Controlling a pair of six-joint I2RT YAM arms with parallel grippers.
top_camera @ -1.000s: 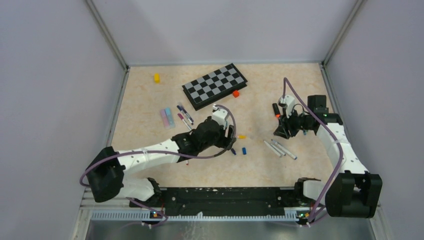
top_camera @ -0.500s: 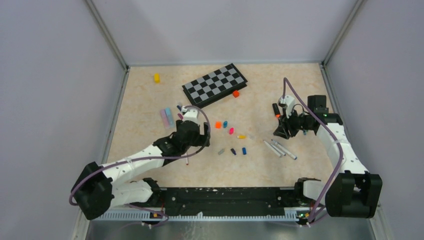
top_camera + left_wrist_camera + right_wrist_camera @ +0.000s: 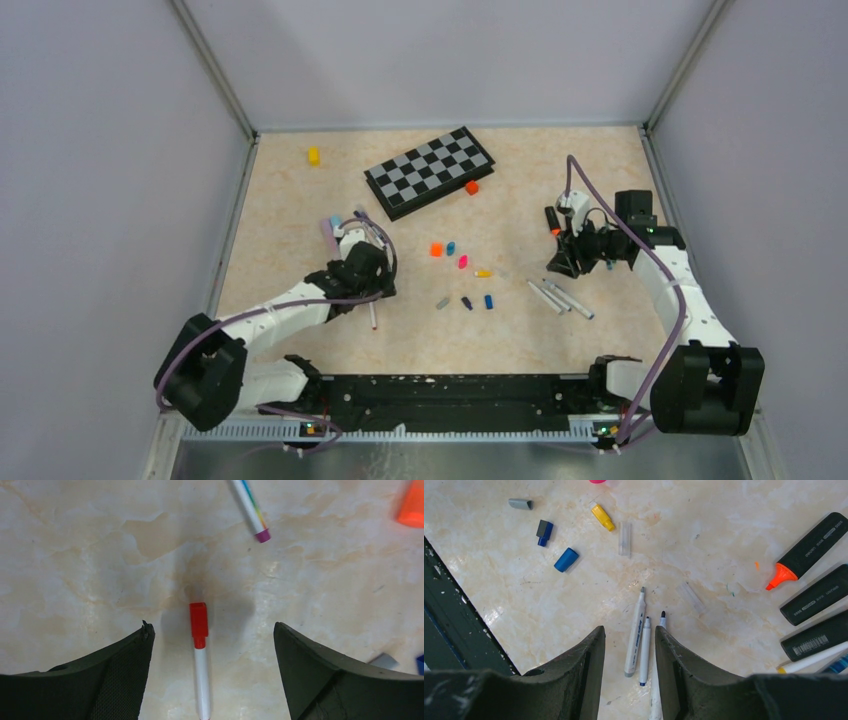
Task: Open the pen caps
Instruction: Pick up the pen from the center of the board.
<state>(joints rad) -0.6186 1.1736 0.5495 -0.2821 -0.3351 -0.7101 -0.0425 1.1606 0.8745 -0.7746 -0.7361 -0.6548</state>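
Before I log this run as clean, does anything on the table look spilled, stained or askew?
Small orange and teal ink specks mark the table by the tip of the uncapped orange highlighter, in the right wrist view. The scattered pen caps fit the task; nothing looks broken.

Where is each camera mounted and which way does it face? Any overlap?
Top external: above and behind the bases, looking down on the table; both arms show.
Left wrist: on the left arm, facing down and away from the bases; open left gripper straddles a red-capped pen.
Right wrist: on the right arm, facing down and leftward; right gripper frames uncapped pens, a blue cap beyond.
Shared: the top view also shows that pen and that cap.
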